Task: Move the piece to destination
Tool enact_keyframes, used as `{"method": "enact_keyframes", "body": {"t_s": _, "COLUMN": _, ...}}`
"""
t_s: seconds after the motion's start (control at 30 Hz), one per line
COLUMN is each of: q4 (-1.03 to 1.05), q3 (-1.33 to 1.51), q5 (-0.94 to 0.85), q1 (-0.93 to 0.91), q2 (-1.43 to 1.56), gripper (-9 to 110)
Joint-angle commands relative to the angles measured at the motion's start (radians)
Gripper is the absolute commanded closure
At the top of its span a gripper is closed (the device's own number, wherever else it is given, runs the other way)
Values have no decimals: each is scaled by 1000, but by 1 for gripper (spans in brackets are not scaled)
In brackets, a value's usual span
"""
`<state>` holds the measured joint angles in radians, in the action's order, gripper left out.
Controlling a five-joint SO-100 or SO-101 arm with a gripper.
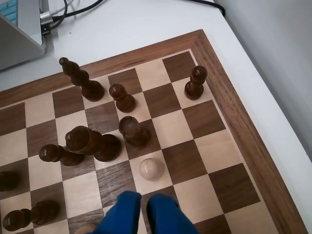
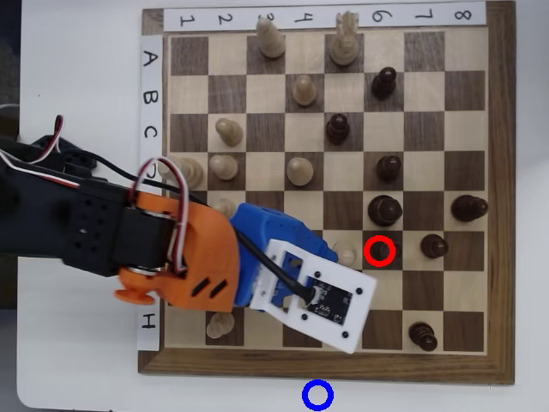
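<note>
Cream pawn (image 1: 151, 168) just ahead of gripper (image 1: 144, 204); dark rook (image 1: 131, 129) behind it; blue circle (image 2: 317, 395) unobstructed off-board.

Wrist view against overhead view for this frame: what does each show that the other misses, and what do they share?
Only the wrist view shows a grey device beyond the board. Only the overhead view shows the blue circle off the board, the red circle, the arm and the row and column labels. Both show the cream pawn just ahead of the pincer and the dark rook beyond it.
</note>
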<state>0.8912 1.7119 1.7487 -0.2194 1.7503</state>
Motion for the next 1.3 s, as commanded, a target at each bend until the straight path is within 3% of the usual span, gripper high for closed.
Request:
{"method": "enact_keyframes", "body": {"t_s": 0.0, "q4": -17, "q3": -202, "q5": 272, "q1": 29, "q2": -14, "gripper": 99}}
{"method": "enact_keyframes", "body": {"t_s": 0.33, "q4": -92, "q3": -206, "q5": 258, "q1": 57, "q2": -57, "gripper": 88}}
{"method": "enact_keyframes", "body": {"t_s": 0.83, "q4": -330, "q3": -296, "q5": 233, "q1": 49, "q2": -239, "gripper": 85}}
{"method": "enact_keyframes", "body": {"t_s": 1.27, "q4": -341, "q3": -367, "q5": 130, "q1": 25, "q2": -301, "gripper": 85}}
